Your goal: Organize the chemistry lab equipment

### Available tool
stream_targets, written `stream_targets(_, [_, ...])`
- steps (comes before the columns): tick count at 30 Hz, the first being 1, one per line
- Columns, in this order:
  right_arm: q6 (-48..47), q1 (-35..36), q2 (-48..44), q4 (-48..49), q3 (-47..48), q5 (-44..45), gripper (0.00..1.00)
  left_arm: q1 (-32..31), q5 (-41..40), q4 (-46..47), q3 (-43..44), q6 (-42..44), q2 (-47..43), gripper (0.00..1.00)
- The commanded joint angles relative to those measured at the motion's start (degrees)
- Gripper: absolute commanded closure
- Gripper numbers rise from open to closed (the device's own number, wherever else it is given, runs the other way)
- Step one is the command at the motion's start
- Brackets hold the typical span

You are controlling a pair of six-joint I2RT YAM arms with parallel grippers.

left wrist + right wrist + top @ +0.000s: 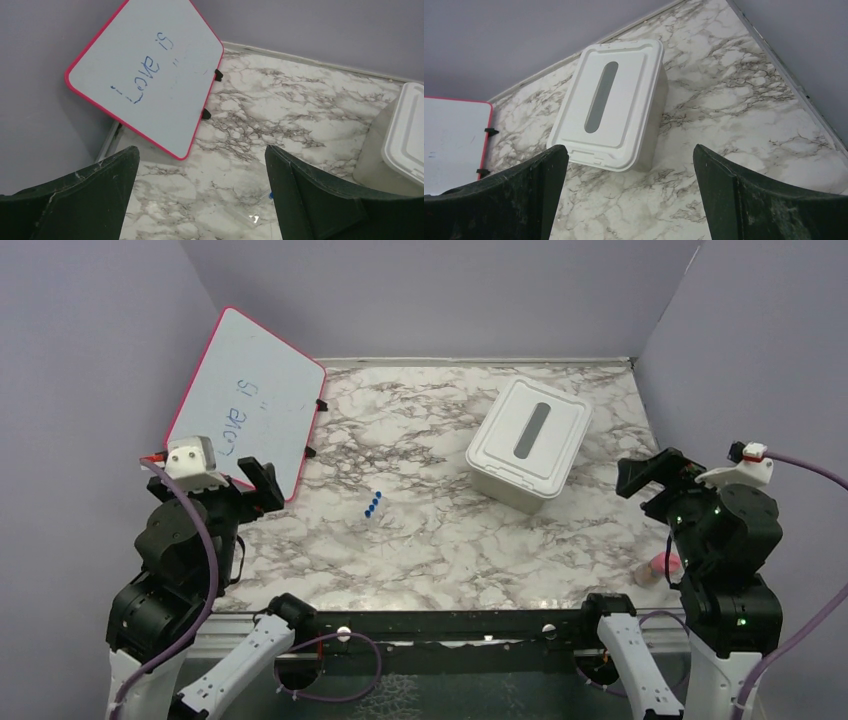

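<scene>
Several tiny blue pieces (372, 503) lie in a short row on the marble table (430, 550), left of centre. One blue piece (270, 195) shows in the left wrist view beside my right-hand finger, on what looks like a clear item. My left gripper (258, 483) (201, 150) is open and empty, raised at the left, short of the blue pieces. My right gripper (645, 475) (630, 147) is open and empty, raised at the right, facing a white lidded box (528, 443) (611, 105). Tongs, amber tube, brush and stick are out of view.
A pink-framed whiteboard (245, 400) (147, 75) leans against the left wall. The white box has a grey slot in its closed lid. A small pinkish object (663, 563) lies by the right arm. Purple walls enclose the table on three sides.
</scene>
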Motion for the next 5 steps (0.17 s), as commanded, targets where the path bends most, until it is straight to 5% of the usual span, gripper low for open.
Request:
stream_targets(1, [-1.0, 0.0, -0.4, -2.2, 1.7, 0.0, 0.00, -0.1, -2.1, -3.9, 0.2, -1.0, 0.7, 0.01])
stream_targets(5, [-1.0, 0.1, -0.2, -2.3, 0.5, 0.1, 0.00, -0.1, -1.5, -3.8, -0.2, -1.3, 0.9, 0.01])
